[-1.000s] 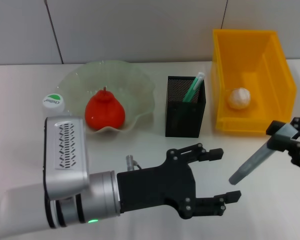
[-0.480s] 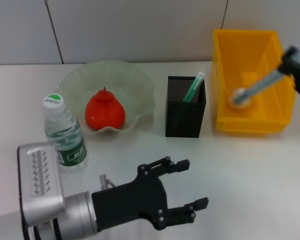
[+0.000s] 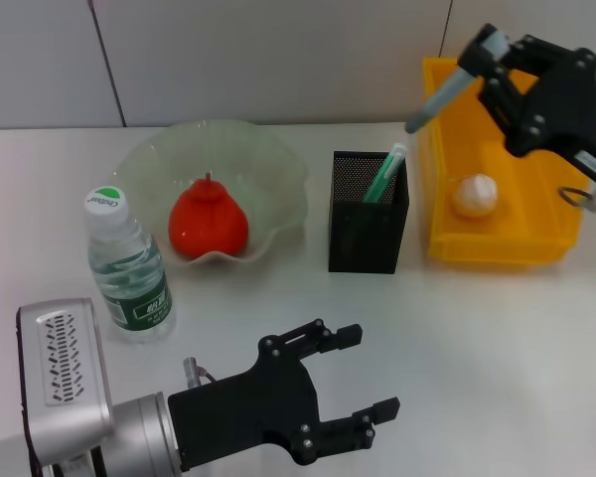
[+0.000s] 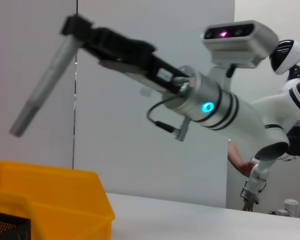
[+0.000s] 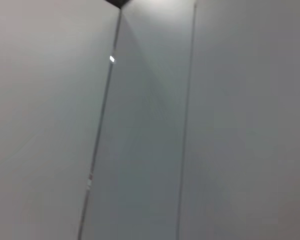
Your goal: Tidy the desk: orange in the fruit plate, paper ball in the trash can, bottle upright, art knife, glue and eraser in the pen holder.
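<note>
Holding a grey stick-shaped tool [image 3: 452,81], probably the art knife or the glue, the right end effector [image 3: 494,50] hangs high above the surface [image 3: 497,348], its fingers pinching the tool's upper end so that the shaft slants down and away toward the robot's left. The pen holder [image 3: 368,227] stands below the tool's free tip and a little toward the robot's left of it, with a green pen [image 3: 383,177] already leaning inside; the yellow bin [image 3: 507,248], holding the paper ball [image 3: 475,195], sits directly beneath the end effector. The left end effector [image 3: 353,373] rests low near the robot's body, fingers spread and empty; from it, the upright bottle [image 3: 127,263] stands to the left, and the plate [image 3: 268,169] with the red-orange fruit [image 3: 208,221] lies beyond.

Risks, as judged: the tool is gripped only at one end and tilted, so it may swing or slip during descent. The holder's mouth is narrow and partly occupied; a slanted tip could catch the rim or the green pen and tip the light mesh holder. A release made too early, with the end effector above the bin, would drop the tool into the trash.
</note>
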Tool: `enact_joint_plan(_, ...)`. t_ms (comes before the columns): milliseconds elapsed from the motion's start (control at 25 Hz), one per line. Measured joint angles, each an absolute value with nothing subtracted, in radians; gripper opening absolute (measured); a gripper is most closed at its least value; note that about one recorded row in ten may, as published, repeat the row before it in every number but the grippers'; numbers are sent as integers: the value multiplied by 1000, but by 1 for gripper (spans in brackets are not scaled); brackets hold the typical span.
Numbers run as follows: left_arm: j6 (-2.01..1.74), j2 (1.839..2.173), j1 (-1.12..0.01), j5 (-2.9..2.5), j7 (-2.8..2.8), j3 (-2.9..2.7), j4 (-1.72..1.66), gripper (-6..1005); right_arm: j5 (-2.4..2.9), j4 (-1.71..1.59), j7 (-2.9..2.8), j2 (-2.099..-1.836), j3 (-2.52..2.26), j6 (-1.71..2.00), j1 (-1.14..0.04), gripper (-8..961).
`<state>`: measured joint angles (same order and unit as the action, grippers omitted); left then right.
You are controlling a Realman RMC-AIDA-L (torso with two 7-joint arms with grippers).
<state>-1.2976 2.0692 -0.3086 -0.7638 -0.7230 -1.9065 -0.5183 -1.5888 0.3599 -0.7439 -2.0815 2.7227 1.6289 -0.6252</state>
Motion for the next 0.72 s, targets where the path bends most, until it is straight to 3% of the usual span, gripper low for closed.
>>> enact_joint_plan(720,-1308,2069,-318,-764,-721,-1901,-517,785,-1590,197,-618,-2086,2598,1309,-739,153)
